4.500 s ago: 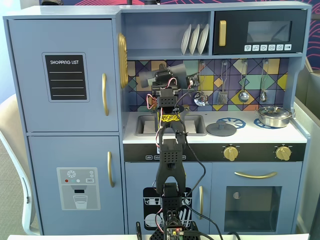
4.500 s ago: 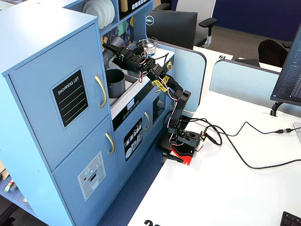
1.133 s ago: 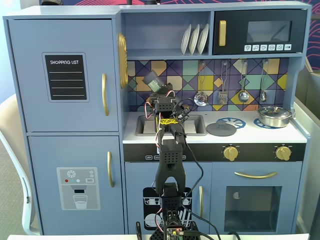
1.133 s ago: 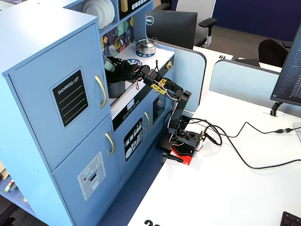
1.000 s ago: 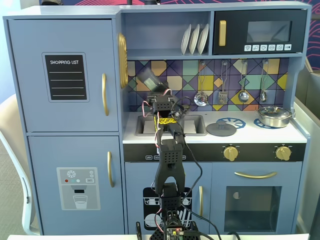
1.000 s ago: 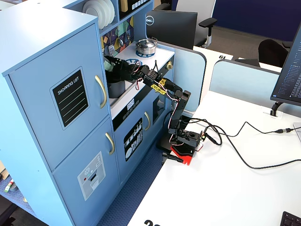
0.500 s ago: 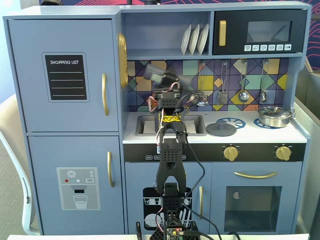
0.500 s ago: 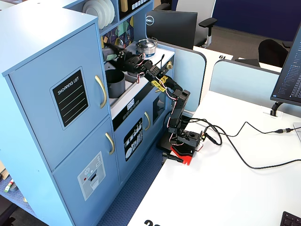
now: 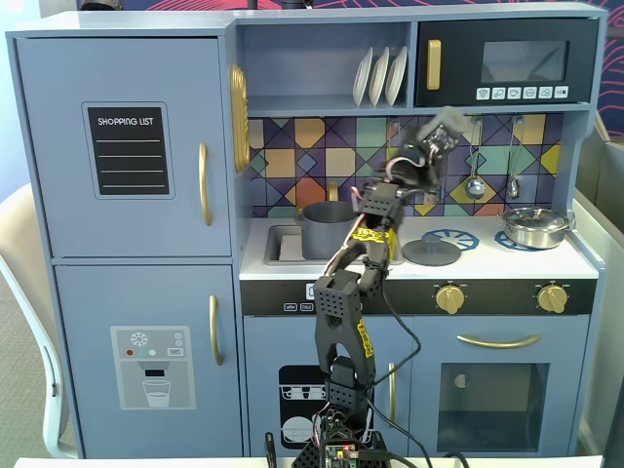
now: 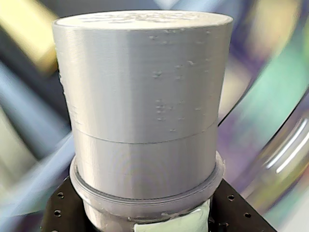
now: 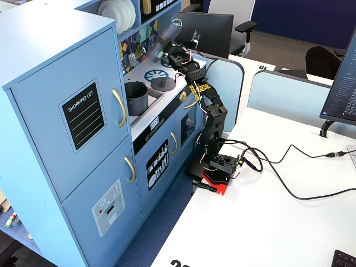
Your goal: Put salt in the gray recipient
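Note:
My gripper (image 9: 432, 139) is shut on the salt (image 9: 446, 123), a gray shaker with a wide cap, held tilted and motion-blurred above the counter in front of the tiled backsplash. In the wrist view the salt's cap (image 10: 142, 111) fills the frame, with black fingers (image 10: 60, 215) at either side of its neck and a pale green label below. The gray recipient (image 9: 328, 229), a dark gray pot, stands in the sink recess, down and to the left of the gripper. In the other fixed view the pot (image 11: 136, 98) is left of the blurred salt (image 11: 159, 47).
A flat gray lid (image 9: 431, 253) lies on the left burner. A shiny silver lidded pan (image 9: 534, 226) sits on the right burner. Utensils (image 9: 475, 185) hang on the backsplash. White plates (image 9: 380, 76) stand on the shelf above, next to the microwave (image 9: 507, 63).

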Robot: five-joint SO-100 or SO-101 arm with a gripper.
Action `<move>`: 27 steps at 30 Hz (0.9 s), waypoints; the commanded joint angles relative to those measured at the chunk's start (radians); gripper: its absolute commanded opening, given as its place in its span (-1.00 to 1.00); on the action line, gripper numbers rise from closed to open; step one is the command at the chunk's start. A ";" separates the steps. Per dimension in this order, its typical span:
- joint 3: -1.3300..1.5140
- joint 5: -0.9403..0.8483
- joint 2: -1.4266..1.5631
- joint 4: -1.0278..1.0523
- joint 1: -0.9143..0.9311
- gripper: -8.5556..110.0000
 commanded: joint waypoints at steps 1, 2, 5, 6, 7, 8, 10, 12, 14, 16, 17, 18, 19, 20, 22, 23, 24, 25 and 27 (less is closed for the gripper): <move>0.054 -0.359 0.029 -0.120 0.106 -0.86; 0.074 -0.413 0.029 -0.143 0.124 -0.86; 0.152 -0.607 0.015 -0.150 0.169 -0.85; 0.170 -0.621 0.011 -0.160 0.175 -0.85; 0.181 -0.650 0.000 -0.164 0.181 -0.85; 0.195 -0.680 -0.012 -0.176 0.186 -0.85; 0.221 -0.729 -0.031 -0.199 0.186 -0.85; 0.253 -0.778 -0.043 -0.230 0.186 -0.85; 0.272 -0.795 -0.060 -0.255 0.184 -0.85; 0.284 -0.804 -0.075 -0.270 0.184 -0.85; 0.291 -0.805 -0.081 -0.282 0.184 -0.85; 0.296 -0.813 -0.086 -0.290 0.183 -0.85; 0.302 -0.811 -0.091 -0.299 0.183 -0.85; 0.304 -0.808 -0.097 -0.308 0.183 -0.85; 0.305 -0.801 -0.106 -0.321 0.187 -0.85; 0.305 -0.795 -0.112 -0.327 0.189 -0.85; 0.305 -0.782 -0.118 -0.331 0.193 -0.85; 0.305 -0.773 -0.123 -0.337 0.198 -0.85; 0.307 -0.727 -0.130 -0.347 0.206 -0.85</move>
